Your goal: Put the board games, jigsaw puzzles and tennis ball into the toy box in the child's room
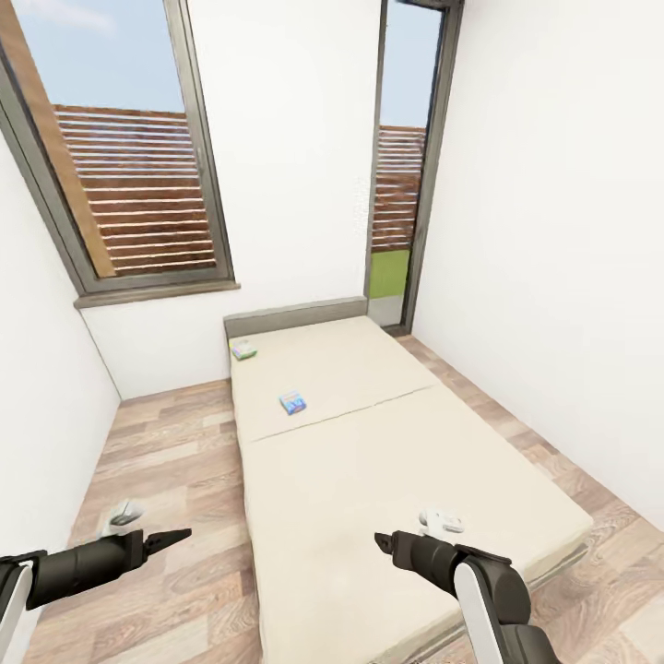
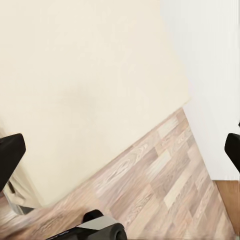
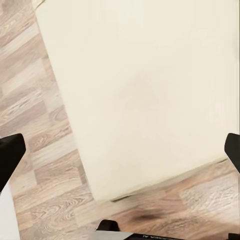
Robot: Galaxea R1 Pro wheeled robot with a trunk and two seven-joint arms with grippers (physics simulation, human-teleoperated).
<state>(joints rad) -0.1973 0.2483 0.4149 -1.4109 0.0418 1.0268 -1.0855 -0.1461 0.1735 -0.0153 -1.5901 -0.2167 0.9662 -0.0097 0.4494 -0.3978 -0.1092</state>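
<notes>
The cream bed [image 1: 387, 461] fills the middle of the child's room. Two board games lie on its far half: a small green-yellow box [image 1: 244, 349] near the grey headboard and a blue printed box [image 1: 293, 402] a little nearer. My left gripper [image 1: 181, 535] hangs open over the wood floor left of the bed. Over the bed's near end my right gripper [image 1: 381, 541] is open too. Both are empty and far short of the games. The wrist views look down on the mattress [image 2: 75, 75] [image 3: 140, 90] with fingers [image 2: 10, 155] [image 3: 10, 155] spread wide. Table, toy box, jigsaw puzzles and tennis ball are out of view.
White walls close in on both sides. A large window [image 1: 138, 184] is at the back left and a tall glass door [image 1: 397, 184] at the back right. Wood-plank floor [image 1: 166, 461] runs in a strip left of the bed and a narrower one on its right.
</notes>
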